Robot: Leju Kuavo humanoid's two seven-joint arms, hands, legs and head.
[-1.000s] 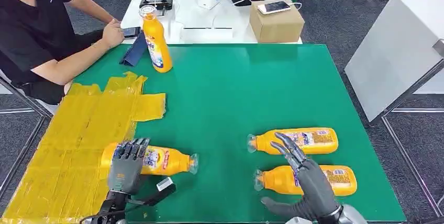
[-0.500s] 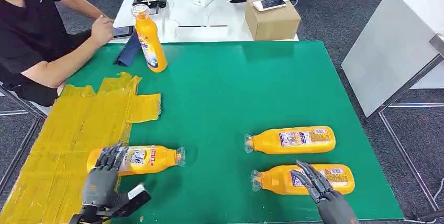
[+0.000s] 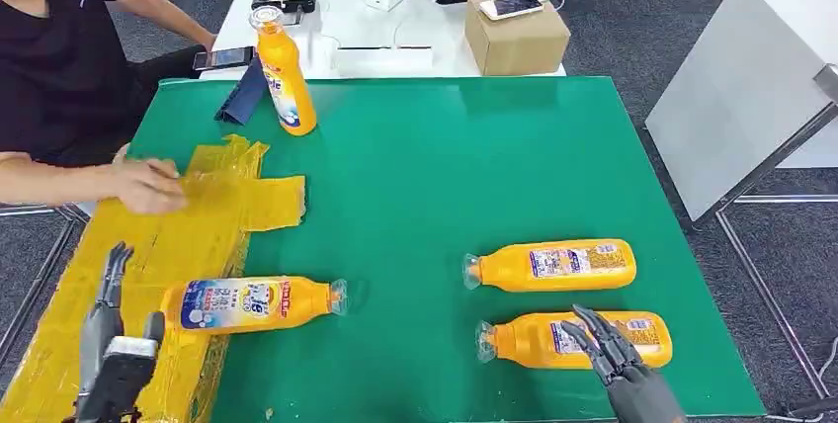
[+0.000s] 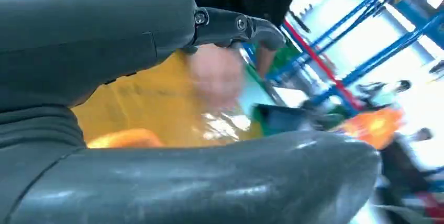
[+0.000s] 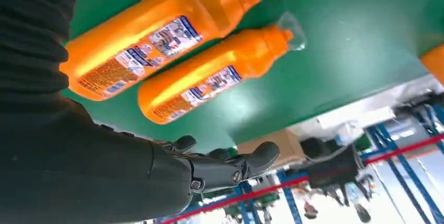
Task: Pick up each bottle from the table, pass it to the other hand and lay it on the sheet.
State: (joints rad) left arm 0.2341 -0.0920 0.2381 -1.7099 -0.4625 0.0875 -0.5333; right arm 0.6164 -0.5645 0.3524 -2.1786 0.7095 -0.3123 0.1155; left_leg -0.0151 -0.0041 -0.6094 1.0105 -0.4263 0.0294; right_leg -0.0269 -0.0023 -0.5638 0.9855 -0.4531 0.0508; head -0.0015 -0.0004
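I see my left hand (image 3: pixel 114 354) raised at the near left corner of the green desk (image 3: pixel 435 166), over the yellow sheet (image 3: pixel 148 265). Its fingers are spread and it holds nothing. Just beside it a bottle (image 3: pixel 252 302) lies on its side, its base end on the sheet's edge and its clear cap end out over the green surface, pointing right. The hand and this bottle are apart.

My right hand (image 3: pixel 618 359) comes in at the near right edge, fingers spread and empty, hovering over the nearer of two bottles lying there. That nearer bottle (image 3: pixel 573 338) and the farther bottle (image 3: pixel 551 265) lie side by side on the green, both with caps pointing left, close but not touching. From the right wrist I see the same pair, the nearer bottle (image 5: pixel 157 30) and the farther bottle (image 5: pixel 220 80), with my right hand's fingers (image 5: pixel 230 164) extended and clear of both.

A fourth bottle (image 3: pixel 282 72) stands upright at the far left of the desk, beside a dark blue folded object (image 3: pixel 242 97). A person sits at the left side; the person's hand (image 3: pixel 148 186) is moving over the far part of the sheet. In the left wrist picture that hand (image 4: pixel 214 75) is blurred above the yellow. A cardboard box (image 3: pixel 516 33) with a phone on top sits on the white table behind.
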